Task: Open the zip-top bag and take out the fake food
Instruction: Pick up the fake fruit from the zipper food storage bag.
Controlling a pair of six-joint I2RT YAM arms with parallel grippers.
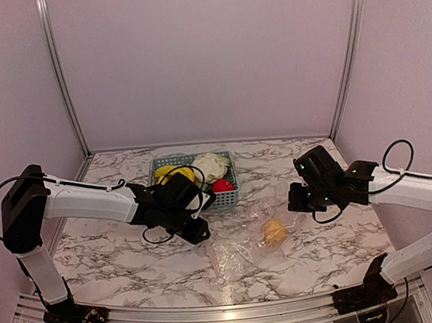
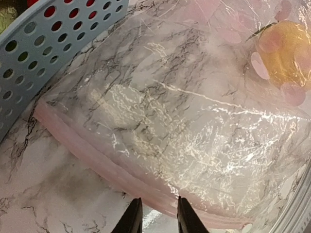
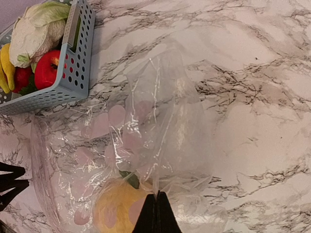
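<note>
The right gripper point(image 3: 156, 212) is closed tight on a raised fold of the zip-top bag point(image 3: 160, 126), pinching the thin film so it tents up toward the fingertips. The left gripper point(image 2: 155, 221) stands slightly apart, with a narrow gap between its dark fingers. The bag's zipper strip point(image 2: 92, 150) passes right at their tips, and I cannot tell whether they touch it.

The bag is clear, crinkled and glossy, and the marble veins show through it. Its zipper strip is a pale pink band along the edge nearest the left gripper. It lies on the table point(image 1: 320, 254) between the two grippers, in the front middle of the surface. Inside it, toward the right gripper's end, sits one yellow-orange fruit point(image 3: 114, 211) with a small green leaf.

The rest of the fake food point(image 3: 46, 68) is in the light blue basket point(image 3: 73, 73): a white cauliflower point(image 3: 31, 36), a red apple and yellow bananas point(image 3: 5, 63).

The basket stands just behind the bag, and its slotted wall is just beside the bag's zipper corner. The bag's front corner reaches near the metal rail at the table's near edge. Bare marble lies to the right of the bag and beyond the basket, up to the pale enclosure walls point(image 1: 208, 57).
</note>
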